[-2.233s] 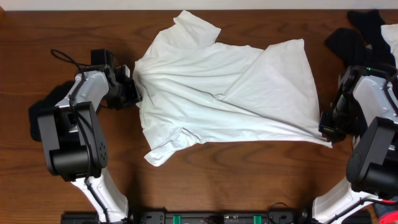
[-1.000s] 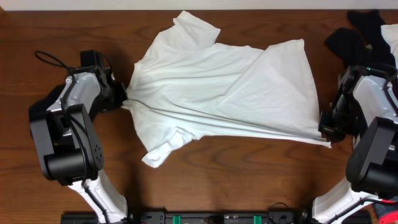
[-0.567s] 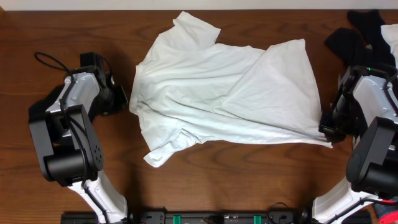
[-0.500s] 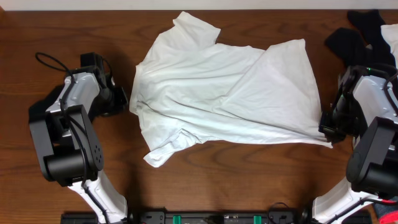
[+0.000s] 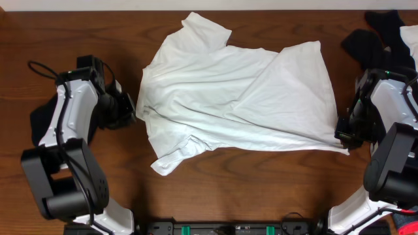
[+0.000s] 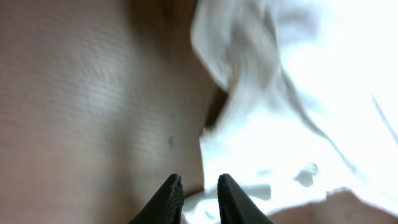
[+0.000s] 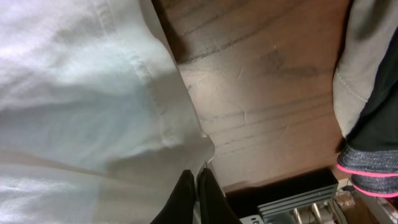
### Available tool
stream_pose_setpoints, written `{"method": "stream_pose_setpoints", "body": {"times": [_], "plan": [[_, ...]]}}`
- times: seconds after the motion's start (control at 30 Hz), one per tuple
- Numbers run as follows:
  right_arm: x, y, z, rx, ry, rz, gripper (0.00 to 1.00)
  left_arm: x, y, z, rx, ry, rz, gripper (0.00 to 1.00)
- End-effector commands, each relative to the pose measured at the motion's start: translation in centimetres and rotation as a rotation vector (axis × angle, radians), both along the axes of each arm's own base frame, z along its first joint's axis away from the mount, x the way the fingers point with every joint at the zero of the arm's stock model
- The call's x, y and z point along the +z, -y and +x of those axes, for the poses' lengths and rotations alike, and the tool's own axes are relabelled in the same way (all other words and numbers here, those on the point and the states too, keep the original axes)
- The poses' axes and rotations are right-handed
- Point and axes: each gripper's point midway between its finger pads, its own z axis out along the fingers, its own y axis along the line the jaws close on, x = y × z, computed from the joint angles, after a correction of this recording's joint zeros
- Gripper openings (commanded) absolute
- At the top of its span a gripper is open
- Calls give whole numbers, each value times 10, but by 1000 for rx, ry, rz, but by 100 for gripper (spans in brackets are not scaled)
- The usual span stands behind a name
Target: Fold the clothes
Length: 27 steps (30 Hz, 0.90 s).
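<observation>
One wooden surface [image 5: 215, 189] carries everything. Spread across its middle lies the white T-shirt [image 5: 228, 98], collar toward my left arm and hem toward my right, with creases running diagonally over the body, so it is not yet flat enough to fold. A heap of dark clothes [image 5: 375, 36] waits at the far right corner, well apart from the shirt; I judge they are parked there to be out of the way. The left fingers [image 5: 128, 109] stand just beside the collar edge, slightly parted and empty, clear of the cloth. The right fingers [image 7: 194, 186] are pressed together at the near hem corner and appear to pinch it, anchoring that end. My judgement: the shirt is at the smoothing stage, and no fold is made.
</observation>
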Motion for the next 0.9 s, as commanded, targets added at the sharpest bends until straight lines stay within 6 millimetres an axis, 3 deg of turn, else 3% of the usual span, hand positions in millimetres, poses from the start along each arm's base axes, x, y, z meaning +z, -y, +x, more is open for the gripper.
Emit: {"method": "stream_pose_setpoints", "body": {"times": [0.0,0.2,0.43,0.7,0.87], "plan": [[2,3,0,-23,10,-8,1,-2,21,-18,-44,-62,-49,23],[2,2,0,-25,11,-4,1,-26,42,-47,-131,-140,-56,27],[2,1,0,-26,13,3,1,-57,44,-57,-110,-132,-51,29],[2,1,0,-26,13,3,1,-83,44,-54,-112,-55,-44,38],[2,1,0,-25,13,3,1,-92,49,-54,-111,-19,-69,38]]}}
